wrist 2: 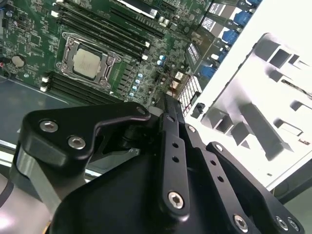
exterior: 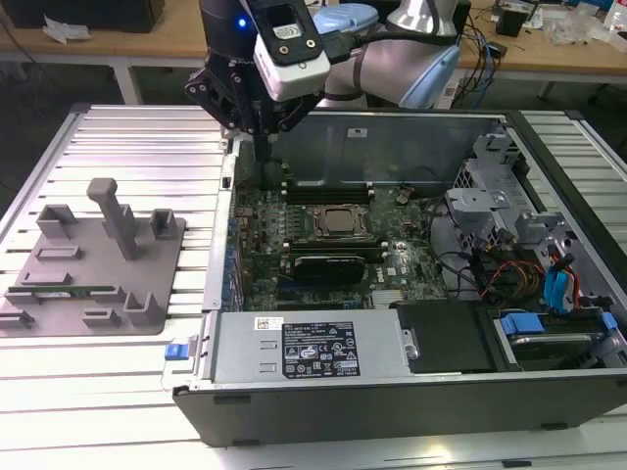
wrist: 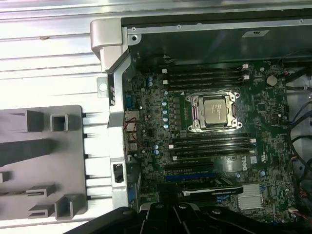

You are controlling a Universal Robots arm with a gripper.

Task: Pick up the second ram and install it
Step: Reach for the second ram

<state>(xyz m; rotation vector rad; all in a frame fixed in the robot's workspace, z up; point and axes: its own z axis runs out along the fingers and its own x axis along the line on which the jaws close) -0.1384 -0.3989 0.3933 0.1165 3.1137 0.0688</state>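
The second ram (exterior: 74, 290) is a thin green stick lying flat in the grey holder tray (exterior: 147, 264), at the exterior view's left, outside the computer case. My gripper (exterior: 265, 147) hangs over the far left corner of the open case, well away from the stick. In the second wrist view its fingers meet at the tip (wrist 2: 165, 100), shut with nothing between them. Below them lies the motherboard (wrist: 161, 122), with the CPU socket (wrist: 213, 111) and long black memory slots (wrist: 207, 75) on both sides of it.
The case's metal wall (exterior: 217, 264) stands between the holder tray and the motherboard. A silver-grey power supply (exterior: 323, 348) fills the case's near side. Drive cages and cables (exterior: 509, 245) crowd the exterior view's right. A tall grey post (exterior: 118, 215) rises from the tray.
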